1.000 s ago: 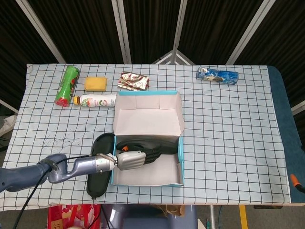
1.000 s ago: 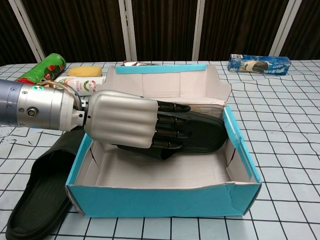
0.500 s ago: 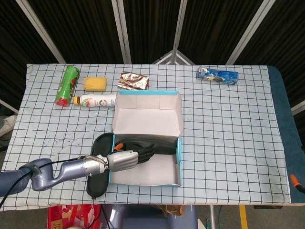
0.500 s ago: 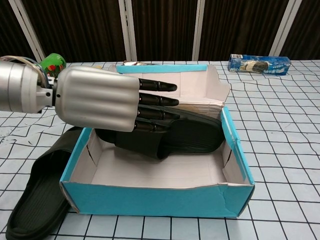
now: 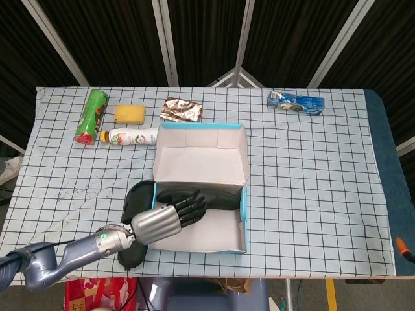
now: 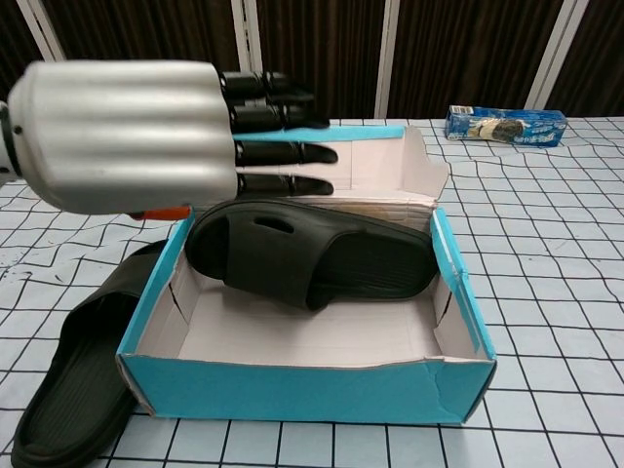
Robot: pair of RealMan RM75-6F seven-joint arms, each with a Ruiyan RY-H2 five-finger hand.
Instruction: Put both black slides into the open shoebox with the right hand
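One black slide (image 5: 214, 197) (image 6: 312, 255) lies inside the open blue shoebox (image 5: 244, 217) (image 6: 312, 392), tilted against its far-left side. The other black slide (image 5: 131, 227) (image 6: 78, 385) lies on the table just left of the box. My left hand (image 5: 165, 220) (image 6: 146, 132) hovers above the box's left end with its fingers stretched out and apart, holding nothing and clear of the slide below. In the chest view it looms large and hides the table's far left. The right hand just shows at the head view's right edge.
The box lid (image 5: 201, 155) stands up behind the box. Along the far edge are a green can (image 5: 91, 115), a yellow sponge (image 5: 130, 113), a white bottle (image 5: 133, 137), a foil packet (image 5: 181, 109) and a blue packet (image 5: 296, 102) (image 6: 505, 124).
The left hand has let go of the slide in the box, risen and drawn back toward me. The box slid slightly left. The slide now lies uncovered in it.
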